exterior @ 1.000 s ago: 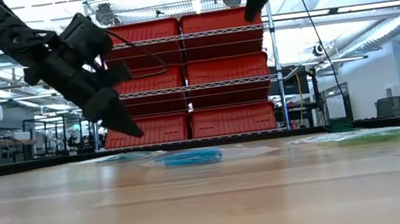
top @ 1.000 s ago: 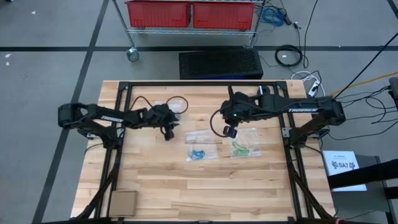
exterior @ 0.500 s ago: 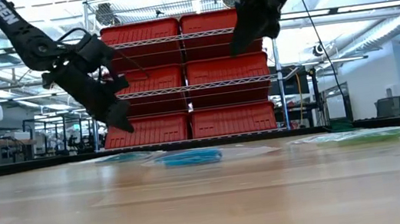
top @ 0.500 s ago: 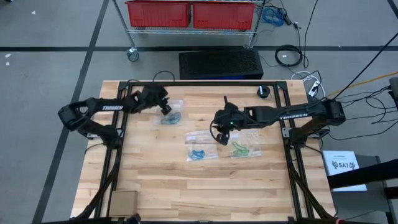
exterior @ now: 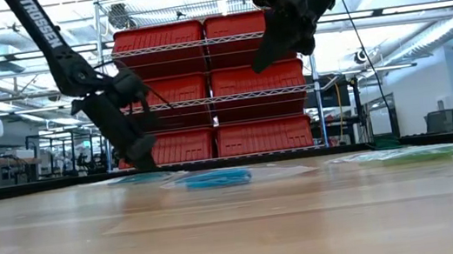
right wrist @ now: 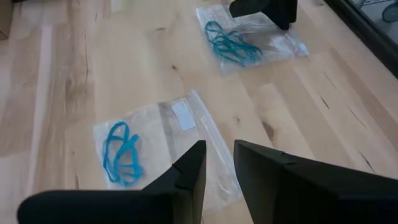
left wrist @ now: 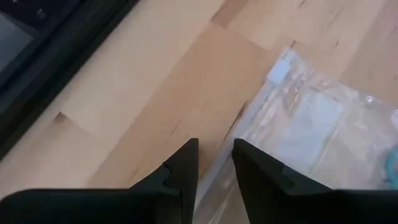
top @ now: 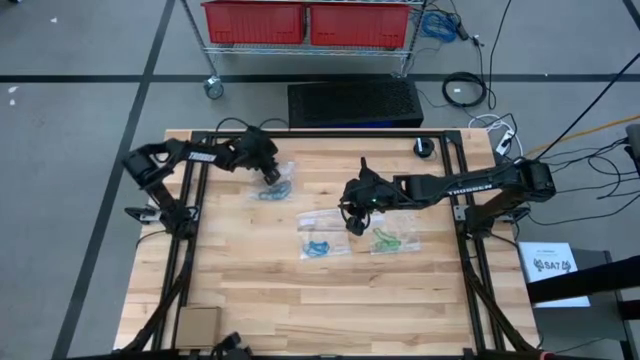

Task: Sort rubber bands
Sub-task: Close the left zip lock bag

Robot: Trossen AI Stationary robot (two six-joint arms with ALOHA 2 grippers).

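The rubber bands sit in 3 clear bags on the table (top: 250,290), one colour to a bag, so the sorting looks well advanced: a teal bunch (top: 272,190) in the bag (top: 285,172) nearest the far edge, blue loops (top: 318,246) in the middle bag (top: 322,232), green ones (top: 387,238) just right of that.

The left gripper (top: 271,180) is down at the far bag's edge, fingers (left wrist: 180,171) nearly together with only a slim gap, probably to grip the plastic. 1.0 s ago it hung nearer, off that bag, while the right gripper (top: 352,224), its fingers (right wrist: 186,171) likewise close but not touching, has slid left to hover between the middle and green bags.
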